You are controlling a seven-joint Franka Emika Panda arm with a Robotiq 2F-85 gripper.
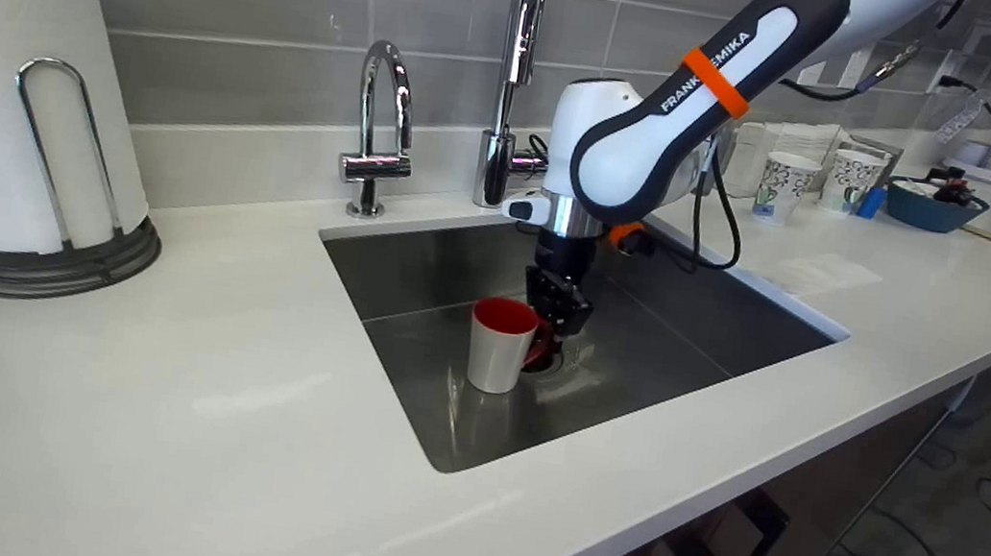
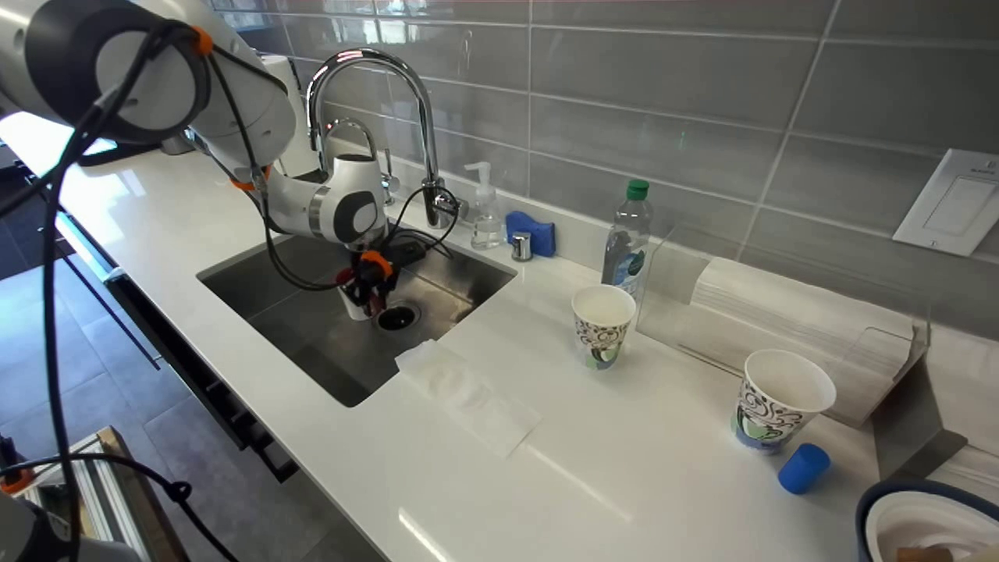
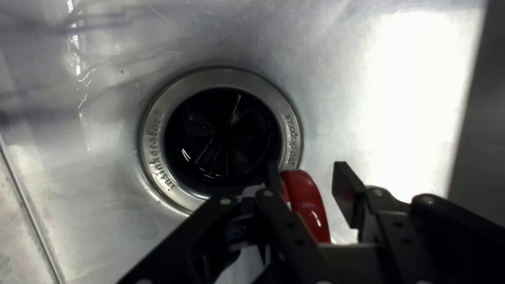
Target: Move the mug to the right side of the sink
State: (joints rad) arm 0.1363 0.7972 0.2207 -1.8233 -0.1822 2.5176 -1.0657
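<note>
The mug [image 1: 496, 356], white with a red inside and red handle, stands upright on the floor of the steel sink [image 1: 649, 358], beside the drain [image 3: 221, 75]. In an exterior view it is partly hidden behind the gripper [image 2: 373, 290], with some of its white side [image 2: 353, 307] showing. In the wrist view my gripper [image 3: 307, 169] is open, pointing down. The red handle [image 3: 307, 201] lies between its fingers, close to the left finger, with a gap to the right finger. Most of the mug body is hidden there by the gripper.
A tall faucet [image 1: 515, 58] and a small faucet [image 1: 382, 117] stand behind the sink. Cables hang around the arm. Paper cups [image 2: 602, 320], a soap bottle [image 2: 627, 242], a blue sponge [image 2: 532, 232] and a paper sheet [image 2: 468, 396] are on the counter. A paper towel roll [image 1: 28, 86] stands opposite.
</note>
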